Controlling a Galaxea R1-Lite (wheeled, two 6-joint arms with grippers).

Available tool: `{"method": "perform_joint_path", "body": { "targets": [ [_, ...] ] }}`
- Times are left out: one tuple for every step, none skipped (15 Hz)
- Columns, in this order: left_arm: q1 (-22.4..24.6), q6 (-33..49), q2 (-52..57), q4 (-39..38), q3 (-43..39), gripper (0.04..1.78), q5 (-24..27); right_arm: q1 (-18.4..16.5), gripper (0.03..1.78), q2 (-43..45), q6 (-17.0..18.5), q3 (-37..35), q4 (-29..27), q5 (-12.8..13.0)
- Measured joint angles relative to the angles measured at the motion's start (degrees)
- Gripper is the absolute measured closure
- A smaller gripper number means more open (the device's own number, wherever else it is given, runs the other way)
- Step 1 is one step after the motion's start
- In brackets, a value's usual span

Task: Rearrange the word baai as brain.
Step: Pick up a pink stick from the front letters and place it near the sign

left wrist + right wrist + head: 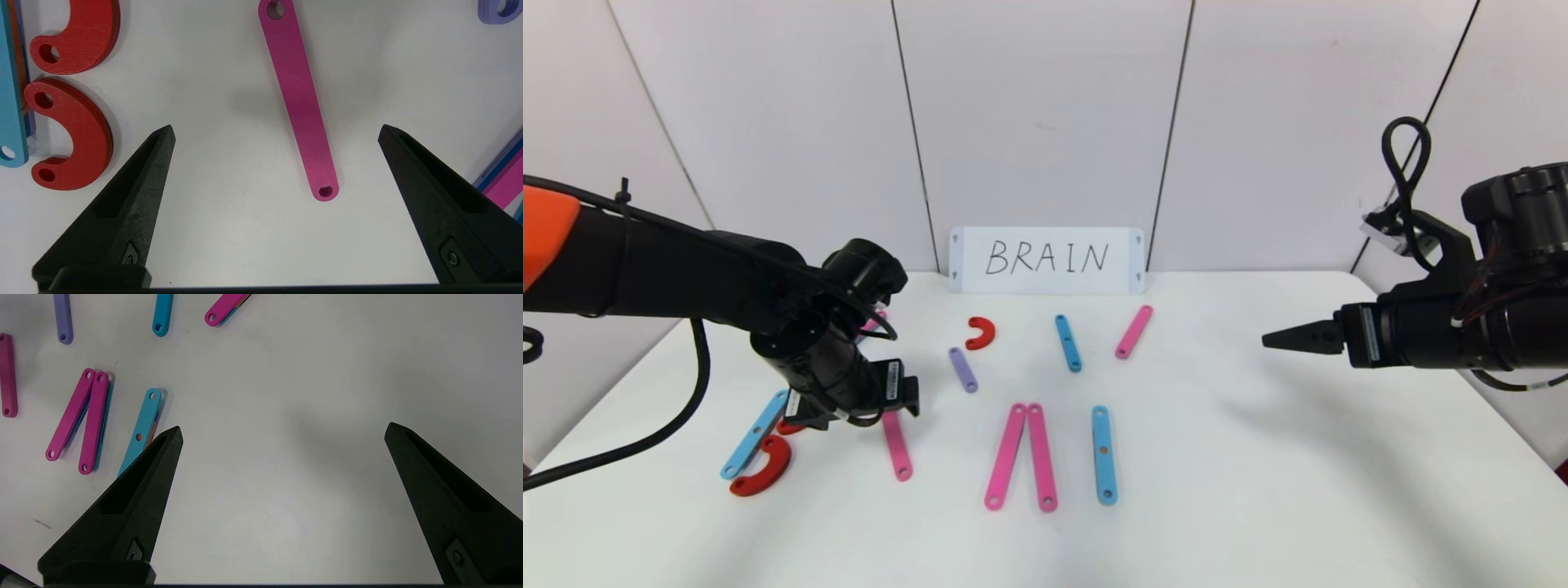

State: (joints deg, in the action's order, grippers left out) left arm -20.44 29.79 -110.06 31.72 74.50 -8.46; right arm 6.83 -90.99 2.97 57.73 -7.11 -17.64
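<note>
The word's pieces lie flat on the white table (1258, 490). At the left are a blue bar (754, 433) and two red arcs (79, 36) (77, 134). My left gripper (277, 130) hangs open just above the table here. One end of a pink bar (300, 102) lies between its fingers, untouched. Two pink bars (1005, 456) (1041, 457) meet in a narrow peak at the centre, beside a blue bar (1103, 454). My right gripper (1270, 339) hovers open and empty over bare table at the right.
Behind the row lie a red arc (981, 332), a short purple bar (962, 369), a blue bar (1067, 343) and a pink bar (1134, 331). A white card (1046, 260) handwritten "BRAIN" leans on the back wall.
</note>
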Motion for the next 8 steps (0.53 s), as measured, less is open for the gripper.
{"method": "perform_joint_path", "body": {
  "targets": [
    [-0.3, 0.1, -0.4, -0.5, -0.4, 0.08, -0.1, 0.0, 0.08, 0.0, 0.0, 0.0, 0.0, 0.0],
    [-0.5, 0.6, -0.8, -0.8, -0.5, 0.08, -0.1, 0.0, 0.08, -0.1, 0.0, 0.0, 0.0, 0.0],
    [-0.7, 1.2, -1.2, -1.2, -0.7, 0.08, -0.4, 0.0, 0.08, -0.1, 0.0, 0.0, 0.0, 0.0],
    [-1.0, 1.3, -1.7, -1.3, -0.8, 0.08, -0.7, 0.0, 0.08, -0.1, 0.0, -0.1, 0.0, 0.0],
    [-1.3, 1.5, -2.2, -1.5, -0.8, 0.08, -1.2, 0.0, 0.08, -0.1, 0.0, -0.1, 0.0, 0.0],
    [-1.6, 1.7, -2.7, -1.7, -0.8, 0.08, -1.4, 0.0, 0.08, -0.1, 0.0, -0.1, 0.0, 0.0],
    [-1.8, 1.7, -3.1, -1.7, -0.7, 0.08, -1.5, 0.0, 0.08, -0.1, 0.0, -0.1, 0.0, 0.0],
    [-1.9, 1.8, -3.3, -1.7, -0.7, 0.08, -1.6, 0.0, 0.08, -0.1, 0.0, -0.1, 0.0, 0.0]
  ]
}}
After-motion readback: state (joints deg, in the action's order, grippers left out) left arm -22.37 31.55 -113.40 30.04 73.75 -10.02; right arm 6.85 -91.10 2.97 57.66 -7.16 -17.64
